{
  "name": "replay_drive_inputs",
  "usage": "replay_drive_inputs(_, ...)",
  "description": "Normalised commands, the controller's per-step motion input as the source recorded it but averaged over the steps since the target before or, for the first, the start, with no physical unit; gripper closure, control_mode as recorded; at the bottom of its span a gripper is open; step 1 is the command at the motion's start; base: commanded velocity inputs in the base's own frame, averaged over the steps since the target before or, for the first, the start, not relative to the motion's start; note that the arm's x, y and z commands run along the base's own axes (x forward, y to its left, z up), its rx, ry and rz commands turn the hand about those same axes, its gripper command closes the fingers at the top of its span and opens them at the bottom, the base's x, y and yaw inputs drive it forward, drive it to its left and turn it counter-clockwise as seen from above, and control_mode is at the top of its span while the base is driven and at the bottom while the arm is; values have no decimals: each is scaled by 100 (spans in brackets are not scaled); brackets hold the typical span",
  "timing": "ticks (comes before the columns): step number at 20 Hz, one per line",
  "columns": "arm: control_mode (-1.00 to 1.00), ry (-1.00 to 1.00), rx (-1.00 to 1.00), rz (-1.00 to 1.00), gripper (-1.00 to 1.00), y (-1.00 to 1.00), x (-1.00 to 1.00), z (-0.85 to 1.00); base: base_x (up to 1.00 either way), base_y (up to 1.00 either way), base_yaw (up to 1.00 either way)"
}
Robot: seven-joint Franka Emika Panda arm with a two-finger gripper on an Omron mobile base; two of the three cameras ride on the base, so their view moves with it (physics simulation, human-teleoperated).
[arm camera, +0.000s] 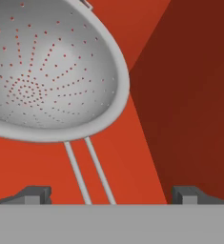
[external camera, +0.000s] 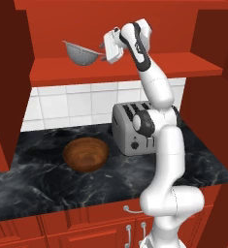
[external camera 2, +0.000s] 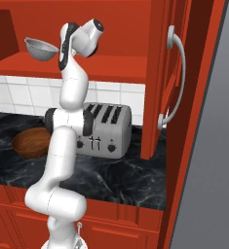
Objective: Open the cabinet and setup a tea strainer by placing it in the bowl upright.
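Note:
The cabinet (external camera: 125,70) stands open, its right door (external camera 2: 177,73) swung out toward me. On the red shelf rests the tea strainer (external camera: 81,53), a grey perforated basket with its rim up, also seen from the right (external camera 2: 40,48) and close up (arm camera: 46,71). Its thin wire handle (arm camera: 92,171) runs back between my fingertips. My gripper (arm camera: 111,195) is open, with one fingertip on each side of the handle and clear of it. It reaches in from the strainer's right (external camera: 104,52). The brown wooden bowl (external camera: 86,154) (external camera 2: 30,142) sits on the counter below.
A silver four-slot toaster (external camera: 132,126) (external camera 2: 104,129) stands on the black marble counter (external camera: 33,179) to the right of the bowl, close to my arm. The open left door (external camera: 6,87) hangs at the left. Low red cabinets (external camera: 86,227) run under the counter.

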Motion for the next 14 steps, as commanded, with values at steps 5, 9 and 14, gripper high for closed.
replay_drive_inputs(5, -100, 0, 2, 8, -100, 27, 0, -13, 0, 0, 0)
replay_drive_inputs(9, -100, 0, 0, 8, -100, 21, 0, -2, 0, 0, 0)
replay_drive_inputs(14, -100, 0, 0, 5, 100, 14, 1, 0, 0, 0, 0)
